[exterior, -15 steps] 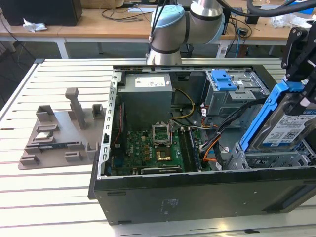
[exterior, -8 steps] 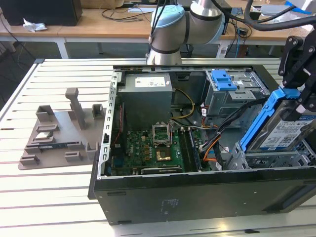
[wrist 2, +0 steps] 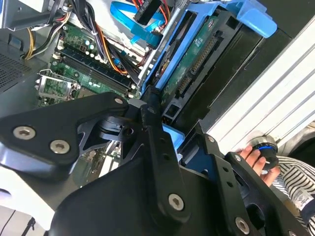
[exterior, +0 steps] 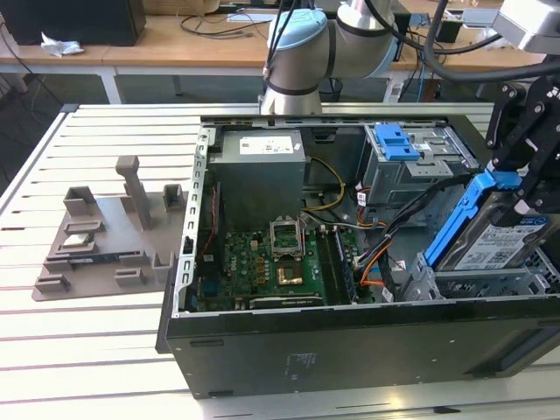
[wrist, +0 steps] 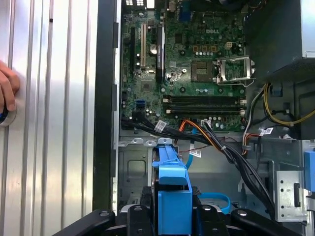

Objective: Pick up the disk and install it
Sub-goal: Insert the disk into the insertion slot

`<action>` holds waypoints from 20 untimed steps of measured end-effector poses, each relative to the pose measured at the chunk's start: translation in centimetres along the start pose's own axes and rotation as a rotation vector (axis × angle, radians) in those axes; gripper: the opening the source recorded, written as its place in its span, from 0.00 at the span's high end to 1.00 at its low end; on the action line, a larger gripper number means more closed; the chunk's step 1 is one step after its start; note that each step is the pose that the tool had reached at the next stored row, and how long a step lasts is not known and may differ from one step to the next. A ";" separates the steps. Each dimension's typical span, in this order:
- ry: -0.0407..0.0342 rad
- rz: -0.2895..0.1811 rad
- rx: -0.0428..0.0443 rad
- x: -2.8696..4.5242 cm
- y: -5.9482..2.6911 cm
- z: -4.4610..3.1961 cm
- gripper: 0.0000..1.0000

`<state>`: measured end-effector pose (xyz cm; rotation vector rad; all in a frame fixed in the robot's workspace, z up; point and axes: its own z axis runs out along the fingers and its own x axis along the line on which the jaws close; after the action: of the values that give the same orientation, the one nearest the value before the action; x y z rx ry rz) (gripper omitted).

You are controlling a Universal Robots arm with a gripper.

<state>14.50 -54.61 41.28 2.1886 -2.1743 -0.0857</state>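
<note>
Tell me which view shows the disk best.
The exterior view: the disk shows its labelled face and blue rail, tilted above the open case, held by the pincer. In the second wrist view its circuit-board side faces the camera; the first wrist view catches a blue rail end-on.

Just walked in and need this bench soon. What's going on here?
The robot's end effector is shut on the disk, holding it tilted over the open computer case, at the exterior view's right. It is not seated yet. A person's hand is at the table beside the case.
</note>
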 end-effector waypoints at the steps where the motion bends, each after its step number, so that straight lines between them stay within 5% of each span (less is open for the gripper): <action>1: 0.0001 0.000 0.0000 0.00 0.00 0.00 0.63; 11: -0.0001 0.000 0.0000 0.00 0.00 0.04 0.56; 12: -0.0001 0.000 0.0000 0.00 0.00 0.04 0.70; 13: 0.0000 0.000 0.0000 0.00 0.00 0.04 0.70; 15: 0.0000 0.000 0.0000 0.00 0.00 0.05 0.89; 20: -0.0001 0.000 0.0000 0.00 0.00 0.06 0.89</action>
<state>14.50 -54.61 41.22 2.1886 -2.1744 -0.0858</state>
